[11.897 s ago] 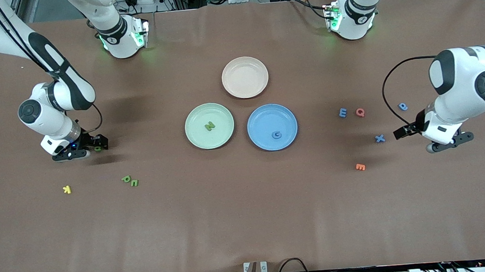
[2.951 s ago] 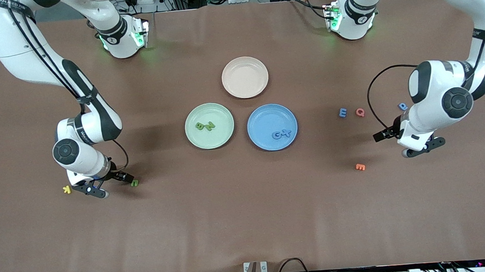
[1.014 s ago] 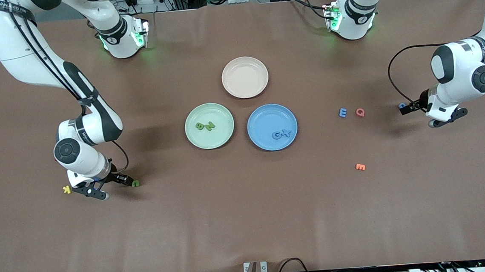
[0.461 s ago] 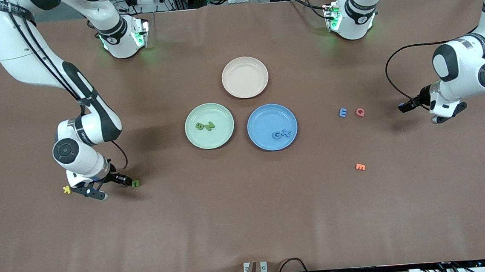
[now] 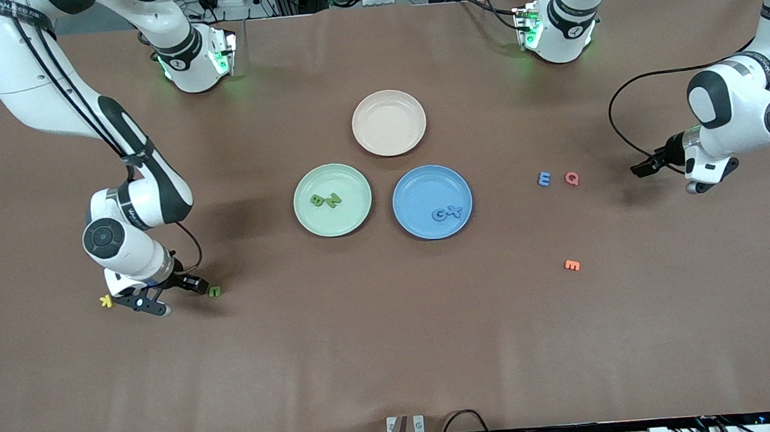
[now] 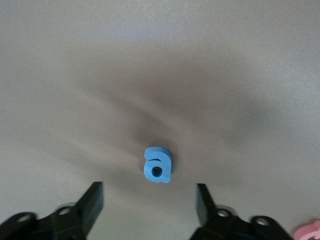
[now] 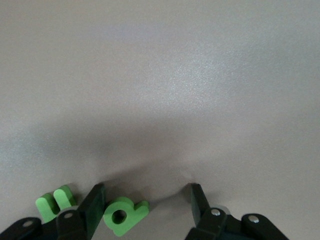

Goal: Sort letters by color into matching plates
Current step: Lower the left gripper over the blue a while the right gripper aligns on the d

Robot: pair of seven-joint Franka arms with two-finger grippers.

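So you're roughly halfway through this sort. The green plate [image 5: 332, 200] already has the green B [image 5: 317, 200] and green N [image 5: 334, 200] sitting in it, and the blue plate [image 5: 432, 202] has the blue G [image 5: 438, 215] and blue X [image 5: 453, 210], side by side near the rim closest to the front camera. The beige plate [image 5: 388, 122] holds nothing I can see (it isn't part of your job anyway).

What's left: two greens and two blues, by my count. Your right gripper [image 7: 145, 202] is down at the table toward the right arm's end, fingers spread apart with the green P [image 7: 123, 215] lying between them, close against one finger, not clamped as far as I can tell. The green U [image 7: 55, 201] sits just beside it, outside the fingers. The yellow K [image 5: 106, 301] is near there too; leave it.

Your left gripper [image 6: 148, 202] is low over the table at the left arm's end, fingers wide apart and gripping nothing. A small blue letter [image 6: 158, 165] (reads as a lowercase a) lies on the table between and just ahead of the fingertips. The blue E [image 5: 544, 178] is still out on the table beside the red Q [image 5: 571, 178], and the orange E [image 5: 571, 265] lies nearer the front camera; ignore both of those.
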